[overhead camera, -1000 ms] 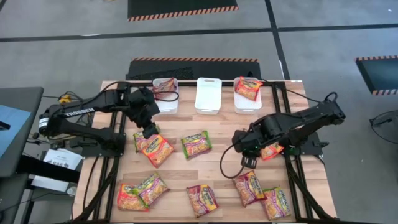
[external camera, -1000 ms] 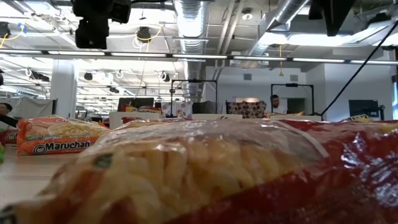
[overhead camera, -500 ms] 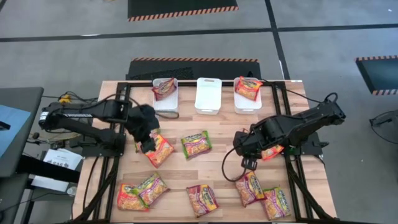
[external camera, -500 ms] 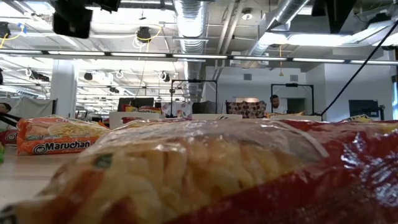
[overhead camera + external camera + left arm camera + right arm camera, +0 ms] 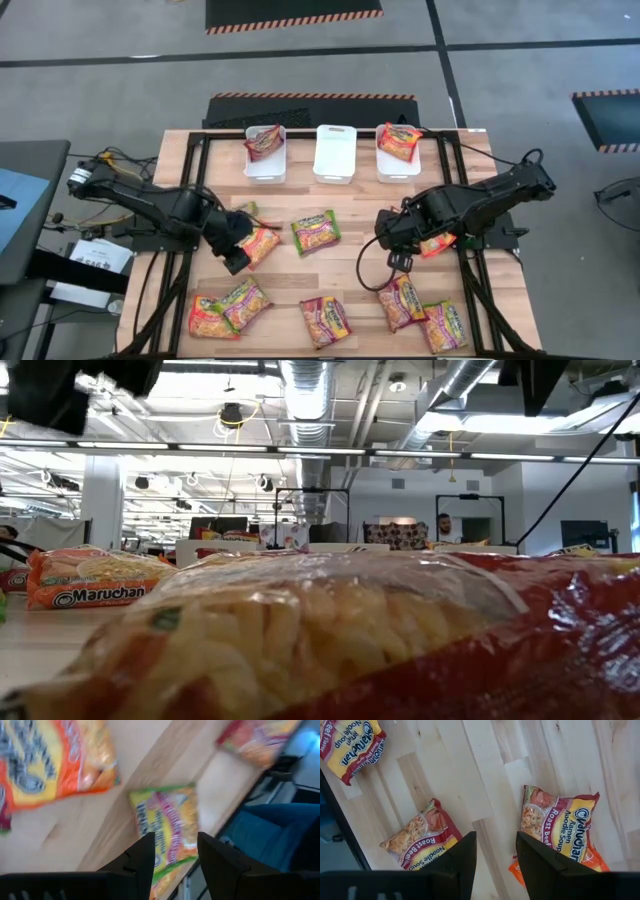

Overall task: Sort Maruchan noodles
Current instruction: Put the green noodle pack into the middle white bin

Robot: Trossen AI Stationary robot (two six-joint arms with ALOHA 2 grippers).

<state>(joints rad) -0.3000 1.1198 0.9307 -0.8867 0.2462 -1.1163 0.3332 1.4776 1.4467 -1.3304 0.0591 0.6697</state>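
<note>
wooden surface (image 5: pixel 350 262) carrying loose noodle packets (image 5: pixel 316 231); left claw (image 5: pixel 236 262), open and empty, swinging down from the bins (image 5: pixel 334 168) toward a green-edged packet (image 5: pixel 256 243) for sorting; right claw (image 5: pixel 400 262) open, hovering.

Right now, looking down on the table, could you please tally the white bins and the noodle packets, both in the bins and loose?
White rectangular plastic bins: 3
Crinkly yellow-printed Maruchan noodle packets lying in bins: 2
Maruchan noodle packets loose on the wooden table: 9 showing (overlaps may hide more)
Total: 14 things, 11 of them packets
</note>
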